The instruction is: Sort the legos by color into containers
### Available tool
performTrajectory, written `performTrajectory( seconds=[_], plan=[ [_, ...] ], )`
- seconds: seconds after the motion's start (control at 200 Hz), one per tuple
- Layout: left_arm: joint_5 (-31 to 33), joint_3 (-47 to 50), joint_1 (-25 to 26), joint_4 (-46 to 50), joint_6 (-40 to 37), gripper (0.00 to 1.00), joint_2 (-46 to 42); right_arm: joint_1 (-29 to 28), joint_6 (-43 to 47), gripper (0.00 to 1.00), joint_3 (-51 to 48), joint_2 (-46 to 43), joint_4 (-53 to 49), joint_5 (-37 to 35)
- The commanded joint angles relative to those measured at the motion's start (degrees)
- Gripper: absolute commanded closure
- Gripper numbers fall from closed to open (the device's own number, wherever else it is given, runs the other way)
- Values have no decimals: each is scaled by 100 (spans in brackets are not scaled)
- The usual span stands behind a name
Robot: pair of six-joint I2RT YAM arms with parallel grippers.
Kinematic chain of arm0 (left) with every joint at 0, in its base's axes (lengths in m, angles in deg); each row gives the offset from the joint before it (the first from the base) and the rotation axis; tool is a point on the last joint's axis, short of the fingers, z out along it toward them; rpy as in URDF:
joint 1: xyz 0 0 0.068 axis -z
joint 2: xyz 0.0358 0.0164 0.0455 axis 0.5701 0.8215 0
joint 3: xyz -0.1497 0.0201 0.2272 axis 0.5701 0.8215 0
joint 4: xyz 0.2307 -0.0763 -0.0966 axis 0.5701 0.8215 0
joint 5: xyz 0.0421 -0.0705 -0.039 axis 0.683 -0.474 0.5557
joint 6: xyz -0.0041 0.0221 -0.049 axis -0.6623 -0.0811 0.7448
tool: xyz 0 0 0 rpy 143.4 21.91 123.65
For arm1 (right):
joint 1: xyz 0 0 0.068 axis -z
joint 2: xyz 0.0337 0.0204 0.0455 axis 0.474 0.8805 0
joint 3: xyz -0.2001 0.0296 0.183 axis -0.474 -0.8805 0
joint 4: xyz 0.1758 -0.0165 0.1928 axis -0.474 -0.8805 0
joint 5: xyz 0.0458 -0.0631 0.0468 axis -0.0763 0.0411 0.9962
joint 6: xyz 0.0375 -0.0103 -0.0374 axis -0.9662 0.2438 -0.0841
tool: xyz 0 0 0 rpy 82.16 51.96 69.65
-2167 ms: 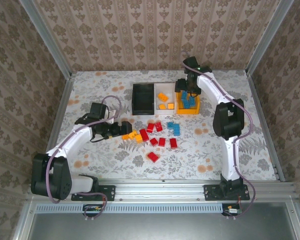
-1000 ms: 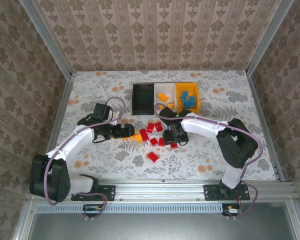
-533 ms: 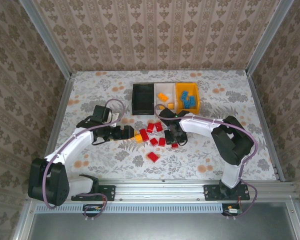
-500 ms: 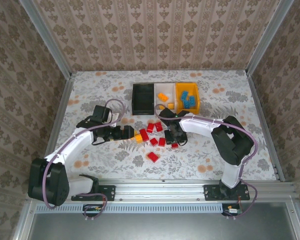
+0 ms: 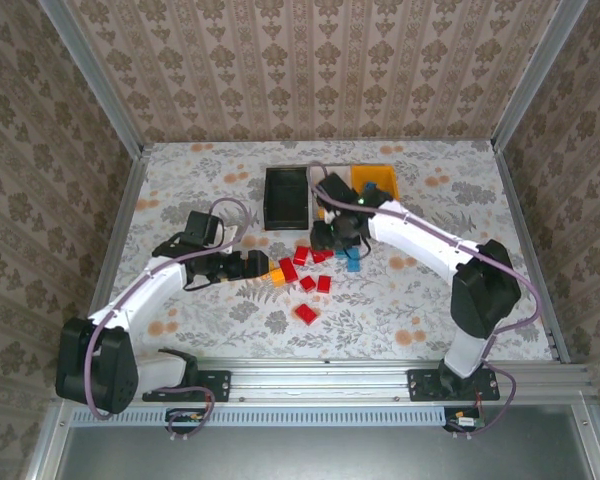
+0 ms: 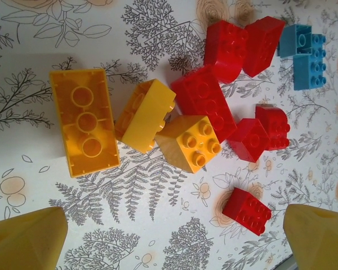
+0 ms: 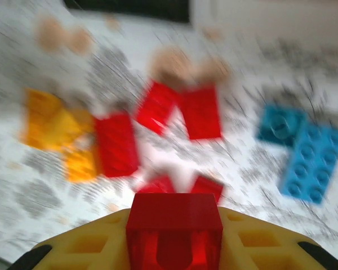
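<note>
My right gripper (image 7: 174, 250) clamps a small red plastic brick (image 7: 174, 219); my left gripper (image 6: 172, 242) hangs wide open, empty, above three orange-yellow plastic bricks (image 6: 84, 121).

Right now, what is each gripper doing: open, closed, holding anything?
Left gripper: open, holding nothing.
Right gripper: closed on a red brick.

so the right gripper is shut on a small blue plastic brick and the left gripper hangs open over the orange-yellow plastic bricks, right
No: the right wrist view shows the right gripper shut on a small red plastic brick, not a blue one. The left gripper does hang open over the orange-yellow plastic bricks.
</note>
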State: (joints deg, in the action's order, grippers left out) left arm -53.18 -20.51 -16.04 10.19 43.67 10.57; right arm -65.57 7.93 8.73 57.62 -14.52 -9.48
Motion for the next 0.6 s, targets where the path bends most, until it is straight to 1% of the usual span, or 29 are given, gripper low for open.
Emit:
performTrajectory(
  seconds=[0.0, 0.075, 0.24, 0.355, 0.415, 0.49, 0.595],
  plan=[
    [-127, 101, -94, -45, 174, 0, -318, 120, 304, 64, 1065, 593, -311, 534],
    [-118, 186, -171, -20, 197, 0, -465, 139, 402, 64, 1944, 1123, -376, 596],
    [-140, 397, -299, -65, 259, 0, -632, 218, 400, 65, 3898, 2612, -569, 935],
    [-148, 384, -325, 19, 236, 0, -675, 272, 382, 65, 5376, 3693, -926, 817],
    [-142, 380, -341, 64, 199, 0, -723, 307, 397, 65, 5980, 4144, -1052, 696],
    [-123, 395, -367, 143, 159, 0, -785, 373, 378, 65, 6310, 4471, -1041, 561],
    [-114, 439, -418, 174, 147, 0, -847, 482, 308, 65, 6267, 4620, -923, 457]
  ],
)
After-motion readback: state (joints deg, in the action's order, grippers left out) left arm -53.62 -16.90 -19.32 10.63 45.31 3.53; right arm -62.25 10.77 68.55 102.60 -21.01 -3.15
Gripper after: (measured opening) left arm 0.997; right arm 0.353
